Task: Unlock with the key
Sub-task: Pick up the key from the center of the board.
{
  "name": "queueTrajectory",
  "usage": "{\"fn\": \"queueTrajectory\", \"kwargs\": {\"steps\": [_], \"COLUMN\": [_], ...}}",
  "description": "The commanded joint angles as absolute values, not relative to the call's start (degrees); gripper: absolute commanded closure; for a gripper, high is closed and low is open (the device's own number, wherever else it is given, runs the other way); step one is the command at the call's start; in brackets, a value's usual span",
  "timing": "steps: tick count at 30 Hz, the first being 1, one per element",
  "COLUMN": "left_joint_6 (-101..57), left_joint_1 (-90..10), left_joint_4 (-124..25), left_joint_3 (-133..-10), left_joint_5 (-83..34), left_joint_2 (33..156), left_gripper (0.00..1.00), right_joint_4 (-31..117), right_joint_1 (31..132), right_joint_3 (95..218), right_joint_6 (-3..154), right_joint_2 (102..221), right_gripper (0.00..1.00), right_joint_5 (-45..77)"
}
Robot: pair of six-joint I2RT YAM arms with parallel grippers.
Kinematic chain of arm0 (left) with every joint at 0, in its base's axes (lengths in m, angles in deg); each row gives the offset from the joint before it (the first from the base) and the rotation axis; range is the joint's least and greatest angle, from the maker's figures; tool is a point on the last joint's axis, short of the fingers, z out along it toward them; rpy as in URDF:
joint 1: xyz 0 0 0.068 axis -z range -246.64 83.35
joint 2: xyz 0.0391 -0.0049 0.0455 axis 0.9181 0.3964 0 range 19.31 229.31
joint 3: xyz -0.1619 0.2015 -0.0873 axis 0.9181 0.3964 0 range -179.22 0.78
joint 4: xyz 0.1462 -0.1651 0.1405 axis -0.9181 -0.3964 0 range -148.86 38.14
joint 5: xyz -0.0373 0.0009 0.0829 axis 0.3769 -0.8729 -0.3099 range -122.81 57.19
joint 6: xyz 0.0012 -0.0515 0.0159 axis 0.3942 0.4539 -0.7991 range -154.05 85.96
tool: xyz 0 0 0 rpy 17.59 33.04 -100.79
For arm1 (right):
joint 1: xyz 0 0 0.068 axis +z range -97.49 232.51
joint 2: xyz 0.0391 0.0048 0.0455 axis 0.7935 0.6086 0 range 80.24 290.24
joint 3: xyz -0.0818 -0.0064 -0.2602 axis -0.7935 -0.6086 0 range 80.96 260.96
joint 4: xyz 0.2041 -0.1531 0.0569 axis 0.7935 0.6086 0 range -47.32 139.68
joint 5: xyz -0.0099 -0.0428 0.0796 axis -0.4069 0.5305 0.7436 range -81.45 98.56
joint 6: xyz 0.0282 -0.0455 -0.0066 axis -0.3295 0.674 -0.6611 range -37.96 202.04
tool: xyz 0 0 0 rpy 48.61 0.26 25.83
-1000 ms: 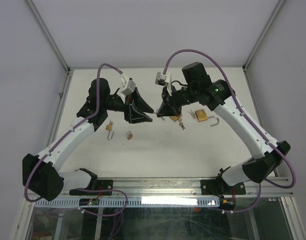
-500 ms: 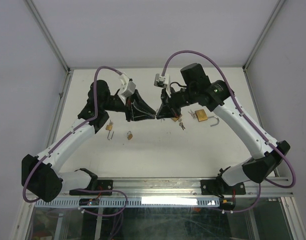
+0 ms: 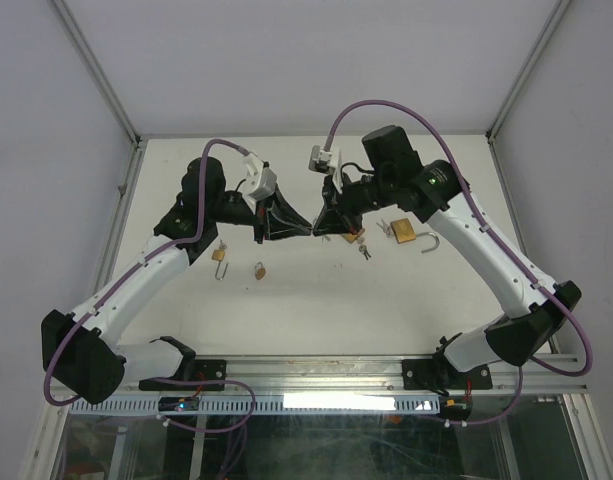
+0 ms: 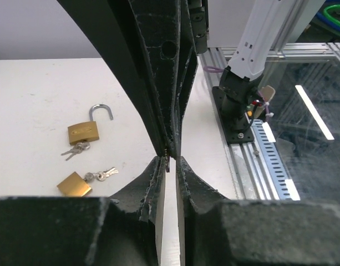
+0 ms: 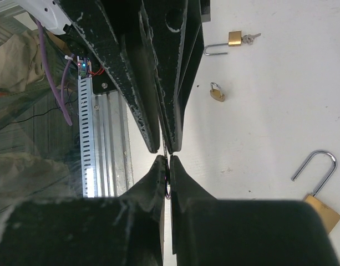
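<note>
My two grippers meet tip to tip above the middle of the table. My right gripper (image 3: 321,231) is shut on a thin key (image 5: 167,176) by its ring end. The key's blade pokes out between the fingers of my left gripper (image 3: 307,232). In the left wrist view the left gripper (image 4: 168,161) shows a narrow gap, with the key tip (image 4: 167,162) against one finger. Several brass padlocks lie on the table below. One (image 3: 404,234) has an open shackle and sits right of the grippers.
A small shut padlock (image 3: 258,269) and an open-shackle padlock (image 3: 219,254) lie left of centre. Loose keys (image 3: 363,247) lie beside another padlock (image 3: 348,237). The metal rail (image 3: 316,366) and the arm bases are at the near edge.
My left gripper barely moved and its jaws narrowed from wide open to a thin gap around the key. The right gripper stayed almost still.
</note>
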State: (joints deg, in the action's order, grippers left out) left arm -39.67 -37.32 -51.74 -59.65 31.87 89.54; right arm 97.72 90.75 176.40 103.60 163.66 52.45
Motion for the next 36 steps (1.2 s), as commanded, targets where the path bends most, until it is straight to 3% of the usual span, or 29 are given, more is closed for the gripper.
{"fn": "queueTrajectory", "kwargs": {"steps": [1, 2, 11, 12, 14, 19, 23, 29, 31, 36], "left_joint_6": [-46.4, -46.6, -47.2, -44.4, -39.2, -31.6, -28.3, -23.0, -21.2, -17.0], "left_joint_1": [-36.6, -36.6, -36.6, -36.6, -36.6, -36.6, -36.6, -36.6, -36.6, -36.6], "left_joint_4": [-53.8, -53.8, -50.6, -48.6, -45.3, -42.4, -41.8, -36.0, -34.4, -31.3], "left_joint_3": [-63.2, -63.4, -61.1, -60.5, -59.5, -56.9, -55.2, -54.5, -54.0, -53.4], "left_joint_5": [30.0, 29.7, 27.9, 26.2, 23.0, 20.0, 19.2, 19.5, 19.5, 19.6], "left_joint_2": [87.7, 87.5, 84.4, 84.1, 83.7, 83.7, 83.3, 83.3, 83.3, 83.9], "left_gripper": [0.96, 1.00, 1.00, 1.00, 1.00, 1.00, 1.00, 1.00, 1.00, 1.00], "right_joint_4": [94.8, 94.8, 94.4, 93.7, 92.0, 78.5, 57.7, 43.6, 44.4, 46.2], "right_joint_1": [90.8, 90.8, 90.9, 90.9, 90.7, 85.9, 82.3, 82.0, 82.0, 82.0], "right_joint_3": [178.6, 178.6, 177.6, 177.3, 175.7, 165.2, 154.6, 151.0, 152.5, 153.4], "right_joint_6": [103.5, 103.4, 102.1, 101.5, 100.5, 92.1, 80.1, 70.7, 69.2, 67.7], "right_joint_2": [162.6, 162.7, 162.3, 162.0, 160.8, 153.2, 147.5, 149.0, 150.8, 152.6], "right_gripper": [1.00, 1.00, 1.00, 0.89, 0.52, 0.01, 0.00, 0.06, 0.19, 0.33], "right_joint_5": [52.8, 53.0, 53.2, 52.6, 50.9, 51.2, 58.1, 63.7, 63.7, 69.2]}}
